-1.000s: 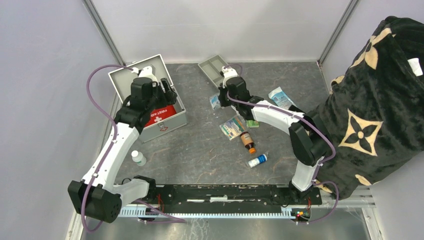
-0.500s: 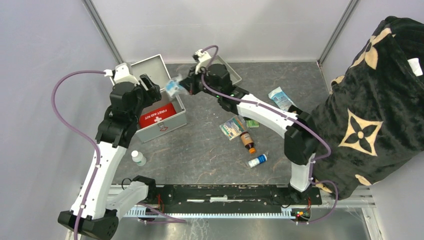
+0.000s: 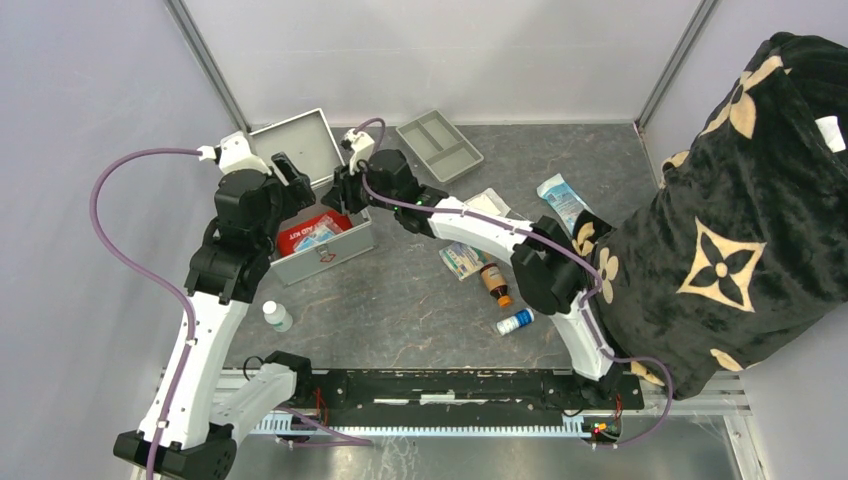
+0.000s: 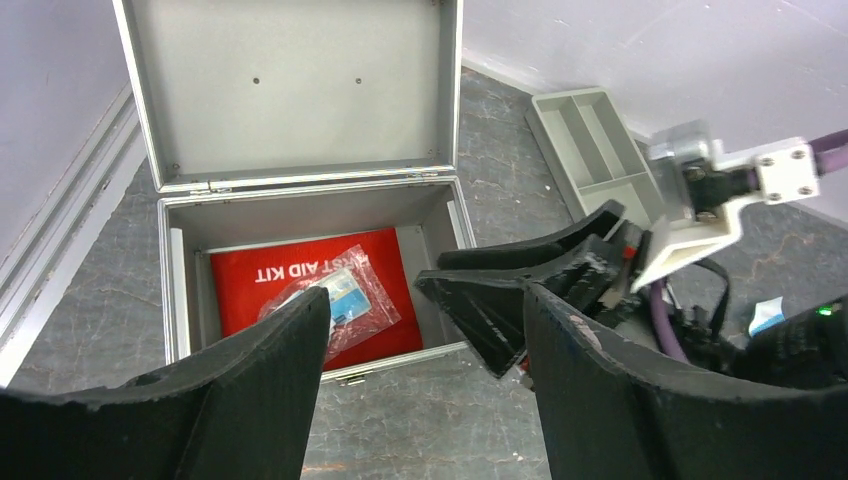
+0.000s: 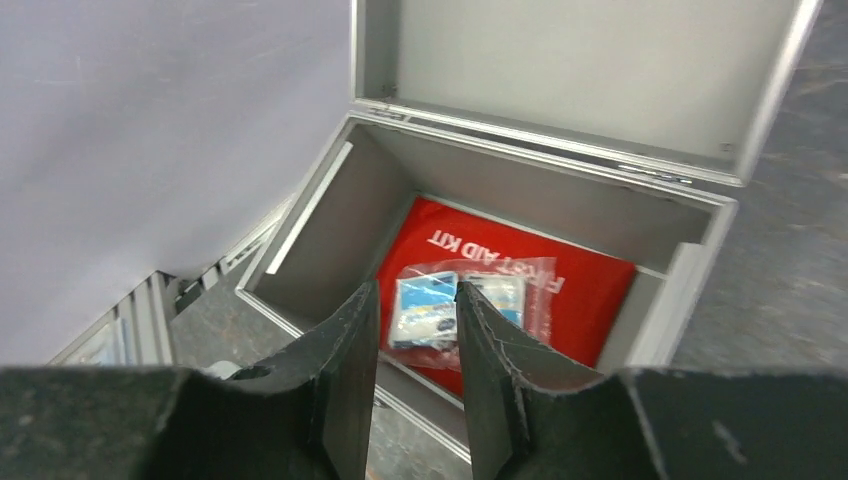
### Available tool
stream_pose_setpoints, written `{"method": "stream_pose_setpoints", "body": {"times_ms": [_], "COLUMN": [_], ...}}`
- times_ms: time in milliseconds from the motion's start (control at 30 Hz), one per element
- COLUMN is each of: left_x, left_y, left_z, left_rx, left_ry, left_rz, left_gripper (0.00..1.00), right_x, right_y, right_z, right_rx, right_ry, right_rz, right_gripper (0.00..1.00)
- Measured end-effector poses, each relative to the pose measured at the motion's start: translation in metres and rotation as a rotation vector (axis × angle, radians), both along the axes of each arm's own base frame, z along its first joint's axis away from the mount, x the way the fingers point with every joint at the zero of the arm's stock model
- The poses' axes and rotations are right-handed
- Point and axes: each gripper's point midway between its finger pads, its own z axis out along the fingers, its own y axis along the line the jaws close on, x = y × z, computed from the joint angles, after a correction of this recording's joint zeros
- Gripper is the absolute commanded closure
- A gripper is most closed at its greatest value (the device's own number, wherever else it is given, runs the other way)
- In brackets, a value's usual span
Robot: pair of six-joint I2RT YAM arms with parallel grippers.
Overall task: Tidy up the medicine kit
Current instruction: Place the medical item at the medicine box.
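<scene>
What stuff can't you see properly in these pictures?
- Top view: the left arm covers part of the inside of the medicine kit.
- Top view: labels on the brown bottle and white bottle are too small to read.
- Right wrist view: print on the packet is blurred; the right pincer hides a strip of it.
- Both wrist views: the packet covers part of the red pouch.

Left tool point(image 4: 425, 305), right tool point(image 5: 415, 297) — both agape.

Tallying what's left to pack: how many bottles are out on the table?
3: a white bottle at front left, a brown bottle mid-table, and a blue-and-white bottle lying just nearer than it. Others may be hidden.
</scene>
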Motion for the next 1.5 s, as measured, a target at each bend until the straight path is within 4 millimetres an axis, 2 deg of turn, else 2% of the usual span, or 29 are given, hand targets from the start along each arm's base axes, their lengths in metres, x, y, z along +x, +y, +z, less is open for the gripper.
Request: {"method": "stream_pose_setpoints", "body": {"times_ms": [67, 133, 200, 367, 400, 467, 567, 633, 767, 933, 1067, 1167, 1300, 1500], "left_x": [0.000, 0.000, 0.000, 0.002, 0.003, 0.006, 0.011, 0.014, 0.018, 0.019, 0.020, 0.022, 0.024, 0.024], "left_y": [0.000, -0.001, -0.001, -0.008, -0.011, -0.015, -0.023, -0.027, -0.035, -0.039, -0.042, -0.044, -0.046, -0.046], "left_z": [0.000, 0.000, 0.000, -0.001, -0.003, -0.007, -0.019, -0.028, -0.039, -0.040, -0.042, -0.046, -0.049, -0.049], "left_rx": [0.000, -0.001, -0.002, -0.012, -0.017, -0.021, -0.027, -0.030, -0.037, -0.046, -0.049, -0.051, -0.051, -0.052], "left_ry": [-0.001, 0.000, -0.001, -0.001, 0.003, 0.012, 0.044, 0.068, 0.097, 0.097, 0.106, 0.118, 0.127, 0.127], "left_rz": [0.000, -0.004, -0.007, -0.039, -0.055, -0.073, -0.107, -0.127, -0.159, -0.183, -0.193, -0.203, -0.208, -0.209], "left_gripper": [0.23, 0.23, 0.23, 0.23, 0.23, 0.23, 0.23, 0.23, 0.23, 0.23, 0.23, 0.23, 0.23, 0.24], "right_x": [0.006, 0.009, 0.015, 0.045, 0.053, 0.062, 0.070, 0.071, 0.072, 0.076, 0.073, 0.070, 0.071, 0.084], "right_y": [-0.011, -0.036, -0.071, -0.194, -0.226, -0.264, -0.311, -0.333, -0.376, -0.406, -0.411, -0.410, -0.403, -0.392], "right_z": [0.006, 0.009, 0.015, 0.040, 0.043, 0.045, 0.030, 0.013, -0.034, -0.091, -0.135, -0.158, -0.172, -0.174], "right_rx": [-0.002, -0.022, -0.040, -0.087, -0.116, -0.165, -0.292, -0.368, -0.501, -0.564, -0.585, -0.594, -0.582, -0.556], "right_ry": [-0.025, -0.031, -0.037, -0.090, -0.103, -0.115, -0.097, -0.062, 0.057, 0.220, 0.340, 0.399, 0.439, 0.436], "right_rz": [-0.021, -0.058, -0.115, -0.367, -0.450, -0.556, -0.678, -0.712, -0.740, -0.718, -0.665, -0.636, -0.594, -0.556], "right_gripper": [0.59, 0.58, 0.57, 0.51, 0.49, 0.45, 0.43, 0.42, 0.40, 0.40, 0.40, 0.40, 0.39, 0.40]}}
